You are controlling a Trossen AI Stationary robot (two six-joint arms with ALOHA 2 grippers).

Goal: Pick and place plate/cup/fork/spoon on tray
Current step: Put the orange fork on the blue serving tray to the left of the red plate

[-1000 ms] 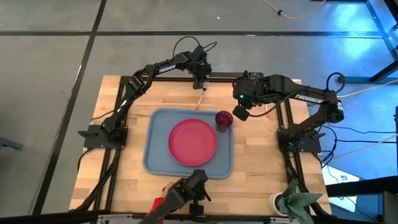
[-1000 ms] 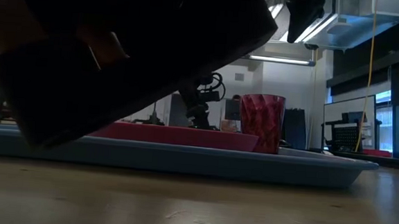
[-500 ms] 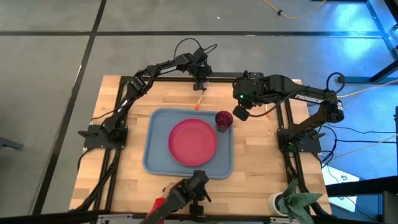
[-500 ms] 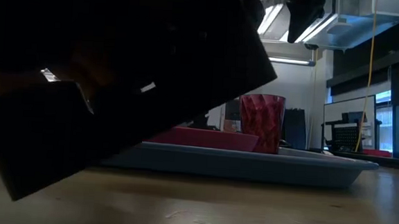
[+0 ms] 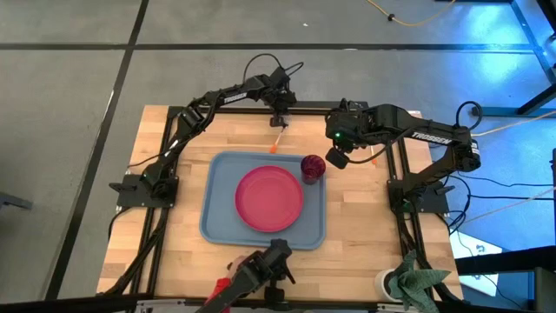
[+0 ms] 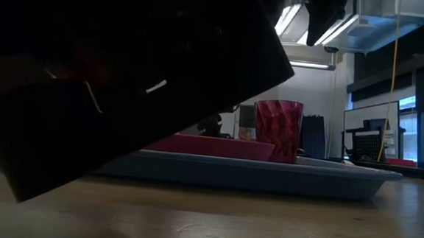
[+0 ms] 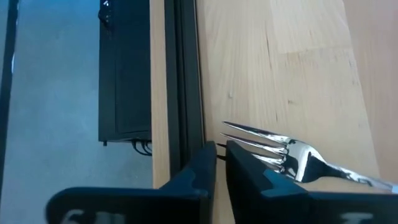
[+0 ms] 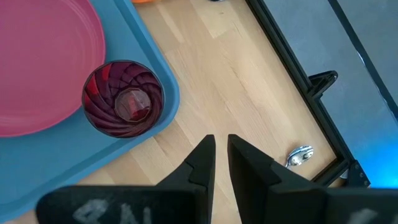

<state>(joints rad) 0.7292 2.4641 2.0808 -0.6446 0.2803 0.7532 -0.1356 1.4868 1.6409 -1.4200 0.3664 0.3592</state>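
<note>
The blue-grey tray (image 5: 217,228) lies mid-table. The pink-red plate (image 5: 269,198) rests flat in it, and the dark red cup (image 5: 313,167) stands upright in its far right corner (image 8: 123,106). The fork (image 5: 276,137) lies on the wood near the far edge, its pronged head (image 7: 283,151) toward that edge. My left gripper (image 7: 221,163) is shut right beside the prongs. My right gripper (image 8: 221,155) is slightly open and empty above the wood, just right of the cup. The spoon's silver bowl (image 8: 300,155) lies by the right frame rail. My left gripper's shut fingers (image 7: 249,169) come from above at the tips of the fork's prongs (image 7: 245,134). The finger stands in front of them, and I cannot tell whether it touches them. The fork lies flat on the table.
Black frame rails (image 5: 395,174) run along the table's left, right and far sides. A white cup with a green cloth (image 5: 408,283) sits at the near right corner. A big dark shape (image 6: 126,77) close to the low camera hides the left of that view.
The dark shape close to the low camera has shifted and now covers more of the plate and tray in that view.
</note>
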